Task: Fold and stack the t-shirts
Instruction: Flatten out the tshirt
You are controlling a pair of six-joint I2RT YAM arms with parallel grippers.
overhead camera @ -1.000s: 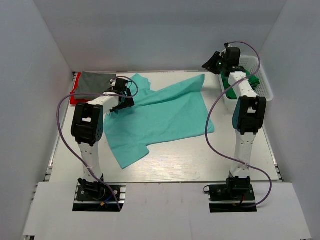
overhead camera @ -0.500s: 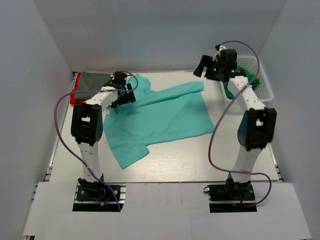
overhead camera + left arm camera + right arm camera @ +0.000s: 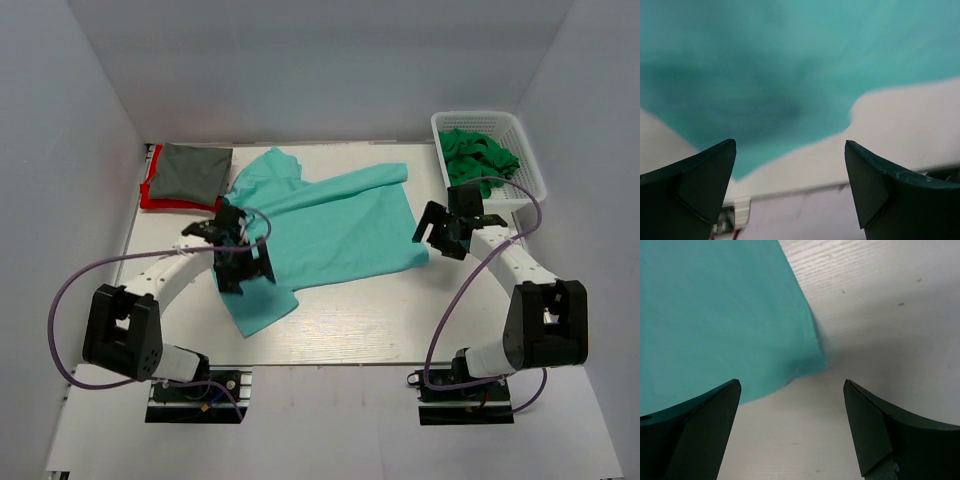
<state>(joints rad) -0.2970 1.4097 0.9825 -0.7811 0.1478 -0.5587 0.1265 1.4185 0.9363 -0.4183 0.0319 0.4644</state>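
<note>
The light teal t-shirt (image 3: 330, 220) is found spread flat at the centre of the white table (image 3: 400, 320), one sleeve pointed to the far left; a dark grey t-shirt (image 3: 195, 168) is seen folded upon a red t-shirt (image 3: 150, 196) at the far left corner; bright green t-shirts (image 3: 478, 152) are heaped in the white lattice basket (image 3: 510, 206) at the far right; the left gripper (image 3: 245, 272) is held over the teal shirt's near left part, jaws wide apart, nothing grasped; the right gripper (image 3: 438, 236) is poised just beside its near right corner, likewise spread and empty.
</note>
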